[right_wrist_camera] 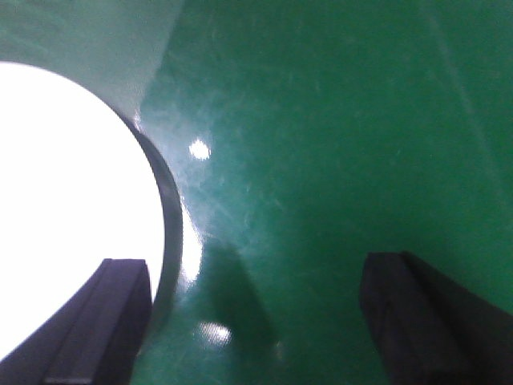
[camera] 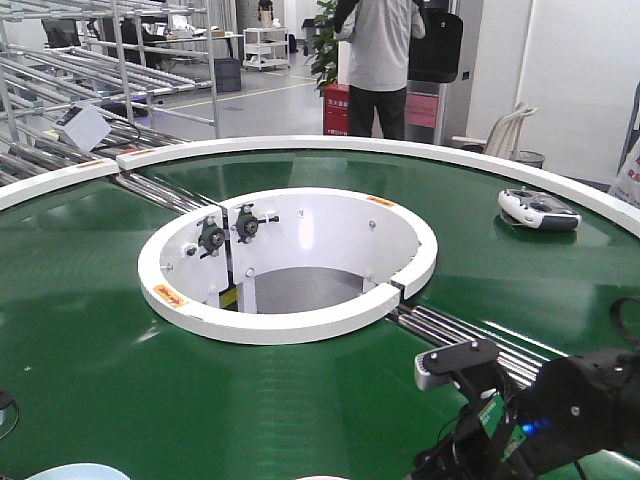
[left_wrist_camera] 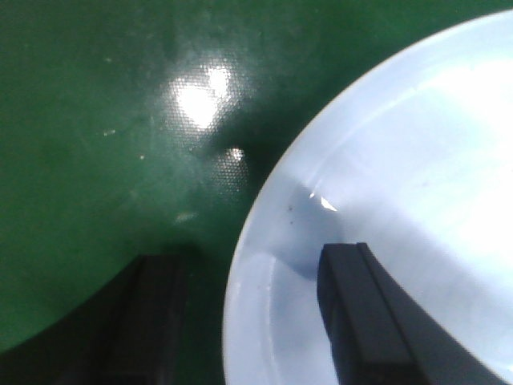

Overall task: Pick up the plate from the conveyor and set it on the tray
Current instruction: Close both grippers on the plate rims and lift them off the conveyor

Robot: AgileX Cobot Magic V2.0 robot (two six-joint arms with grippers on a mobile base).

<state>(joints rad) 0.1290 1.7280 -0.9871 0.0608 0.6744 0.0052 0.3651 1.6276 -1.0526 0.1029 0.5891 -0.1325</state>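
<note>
Left claw (left_wrist_camera: 252, 265) stands open astride the rim of a pale blue plate (left_wrist_camera: 401, 160) on the conveyor (left_wrist_camera: 96, 120), gripping nothing; right claw (right_wrist_camera: 258, 269), open wider and empty, has a white plate (right_wrist_camera: 72, 200) under one finger. Both plates look stiff, glossy, probably slippery: pinch the rim

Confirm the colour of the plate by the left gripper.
Pale blue plate, best in left wrist view.
</note>
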